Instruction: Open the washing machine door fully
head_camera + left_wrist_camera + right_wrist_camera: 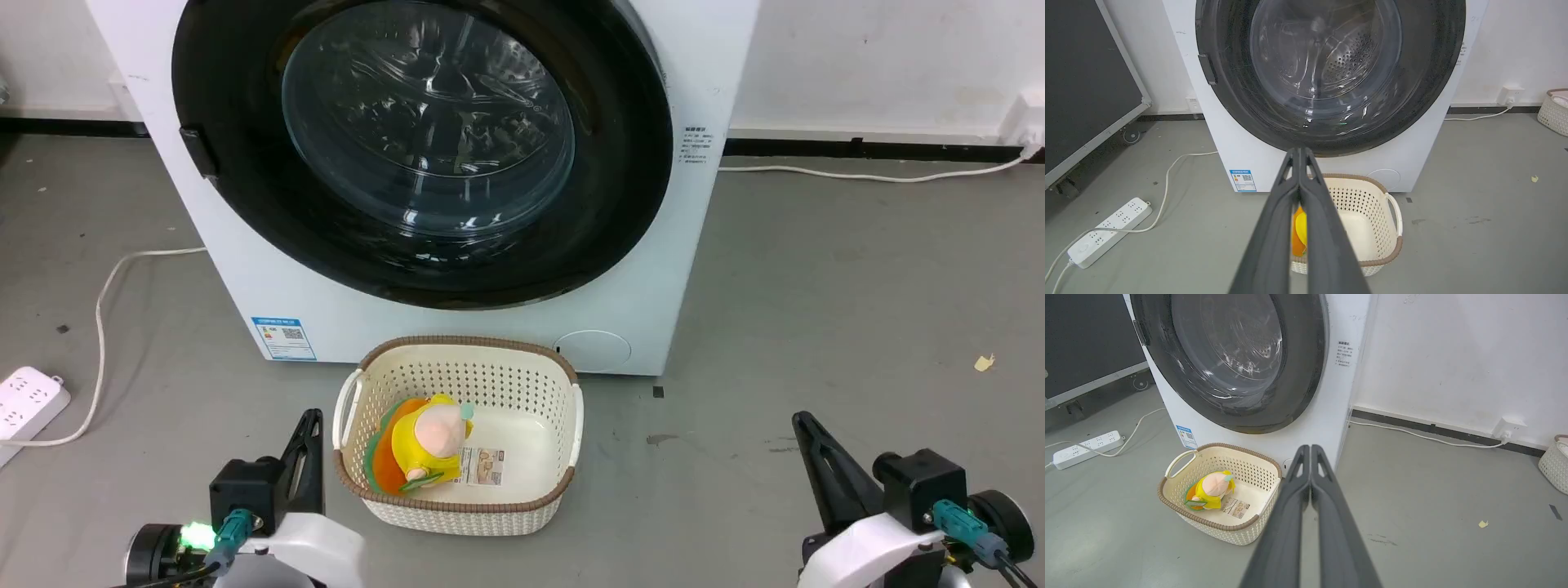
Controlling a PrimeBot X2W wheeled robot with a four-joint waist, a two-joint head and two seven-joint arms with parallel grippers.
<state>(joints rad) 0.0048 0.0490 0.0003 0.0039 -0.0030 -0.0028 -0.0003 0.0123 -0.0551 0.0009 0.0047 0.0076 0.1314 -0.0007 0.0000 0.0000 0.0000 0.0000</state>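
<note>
obstacle: basket (469,341) standing low, just before washing machine door (424,139) | free: floor (816,310) either side of basket

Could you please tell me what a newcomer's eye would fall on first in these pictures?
The washing machine door, a big glossy black disc with a glass centre, sits shut at the top of the head view. Just before it stands a cream basket holding a yellow plush toy. The left gripper and right gripper sit shut at the lower corners.
</note>
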